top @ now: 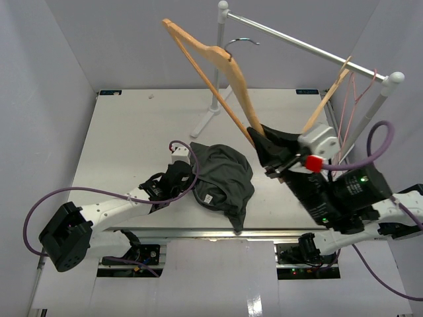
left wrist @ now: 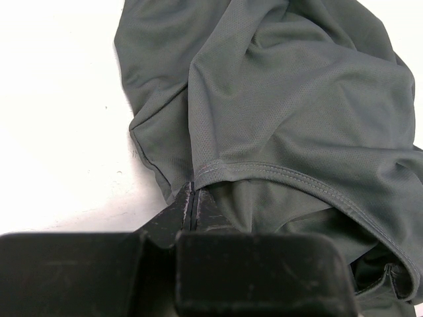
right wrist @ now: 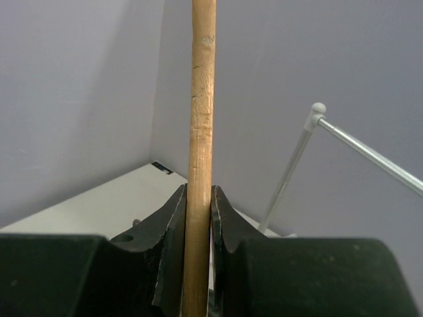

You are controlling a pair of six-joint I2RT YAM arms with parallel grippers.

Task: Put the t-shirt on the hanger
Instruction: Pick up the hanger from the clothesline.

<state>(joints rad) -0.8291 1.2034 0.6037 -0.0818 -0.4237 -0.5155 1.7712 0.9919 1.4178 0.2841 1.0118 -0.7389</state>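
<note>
Purple cabling (top: 41,206) is trailing off the left arm, on the near side of the t-shirt (top: 221,175). The t-shirt is lying crumpled in a heap on the white counter (top: 132,139), with a small white label showing at its near edge and one fold drooping over the counter's front lip. At the t-shirt's left edge the left claw (top: 176,173) is sitting low, and from its wrist camera the left claw (left wrist: 193,201) is pressing flat together on a stitched hem of the t-shirt (left wrist: 297,112), the cloth gathering into folds right at the tips.

To the right of the t-shirt and raised above it, the right claw (top: 263,140) is gripping the hanger (top: 205,45) at one end. Seen up close, the right claw (right wrist: 198,198) is standing narrow, clamping the wooden bar of the hanger (right wrist: 201,99) between its fingers. The hanger is slanting up and away beyond the t-shirt, its metal hook hanging free in the air.

Farther beyond the t-shirt a metal clothes rail (top: 304,46) is standing, carrying another wooden hanger (top: 327,102) and thin pink hangers (top: 350,99) at its right end.
</note>
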